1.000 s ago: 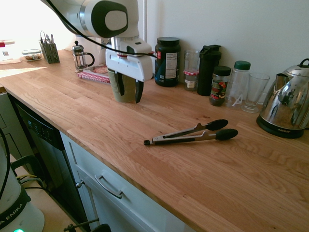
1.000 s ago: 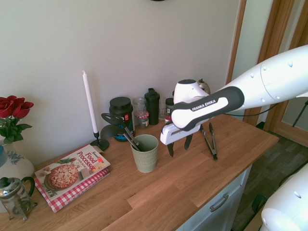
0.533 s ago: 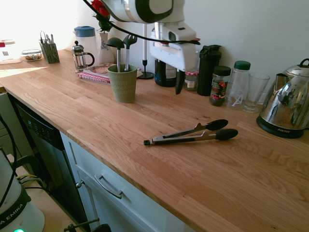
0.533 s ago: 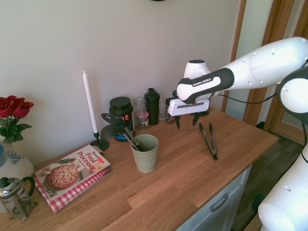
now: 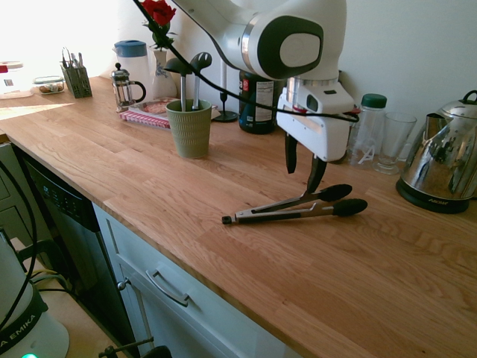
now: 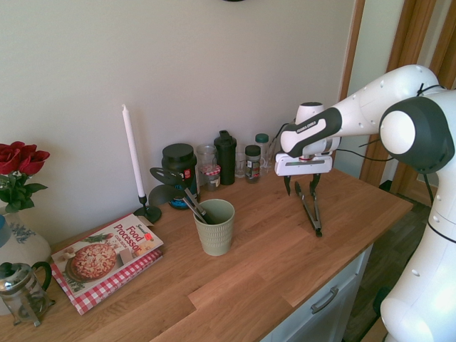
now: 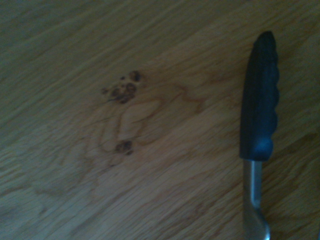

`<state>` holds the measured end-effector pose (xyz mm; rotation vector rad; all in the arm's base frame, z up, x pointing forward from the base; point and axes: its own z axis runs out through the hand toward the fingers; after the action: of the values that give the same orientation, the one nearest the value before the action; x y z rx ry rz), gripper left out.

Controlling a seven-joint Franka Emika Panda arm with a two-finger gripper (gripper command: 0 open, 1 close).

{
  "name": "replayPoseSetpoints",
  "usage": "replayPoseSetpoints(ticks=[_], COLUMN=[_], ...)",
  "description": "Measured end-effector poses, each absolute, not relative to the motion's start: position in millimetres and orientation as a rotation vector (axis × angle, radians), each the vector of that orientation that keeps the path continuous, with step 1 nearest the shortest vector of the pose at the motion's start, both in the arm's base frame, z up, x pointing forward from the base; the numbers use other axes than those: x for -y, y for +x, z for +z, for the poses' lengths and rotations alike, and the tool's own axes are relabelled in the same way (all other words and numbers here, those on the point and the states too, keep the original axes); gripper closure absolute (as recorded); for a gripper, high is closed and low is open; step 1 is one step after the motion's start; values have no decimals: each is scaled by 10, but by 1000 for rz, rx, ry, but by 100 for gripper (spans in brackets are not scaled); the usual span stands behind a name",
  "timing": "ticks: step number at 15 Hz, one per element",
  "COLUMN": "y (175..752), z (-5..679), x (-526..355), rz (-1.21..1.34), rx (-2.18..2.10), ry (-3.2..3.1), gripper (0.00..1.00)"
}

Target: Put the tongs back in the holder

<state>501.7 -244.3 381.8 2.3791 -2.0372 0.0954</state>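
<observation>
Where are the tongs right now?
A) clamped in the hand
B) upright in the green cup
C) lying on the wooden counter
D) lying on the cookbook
C: the tongs lie spread on the wooden counter, apart from the green cup.

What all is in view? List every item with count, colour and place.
tongs: 1, silver and black, lying on the counter
holder: 1, green, standing on the counter
utensils: 2, black heads, in the holder
kettle: 1, silver, by the wall
tub: 1, black, by the wall
shaker: 1, black, right of the tub in the second exterior view
candle: 1, white, in a black stand
cookbook: 1, multicoloured, on the counter
French press: 1, glass and metal, near the cookbook
roses: red, in a vase; count unclear
gripper: 1, white with black fingers, open above the tongs
</observation>
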Motion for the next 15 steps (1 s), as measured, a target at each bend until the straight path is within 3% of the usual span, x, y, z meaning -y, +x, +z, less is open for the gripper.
replayPoseSetpoints(ticks=[15], y=[5102], z=[3383], x=[2449], rz=[122], rx=[2037], ry=[2467], gripper=[100])
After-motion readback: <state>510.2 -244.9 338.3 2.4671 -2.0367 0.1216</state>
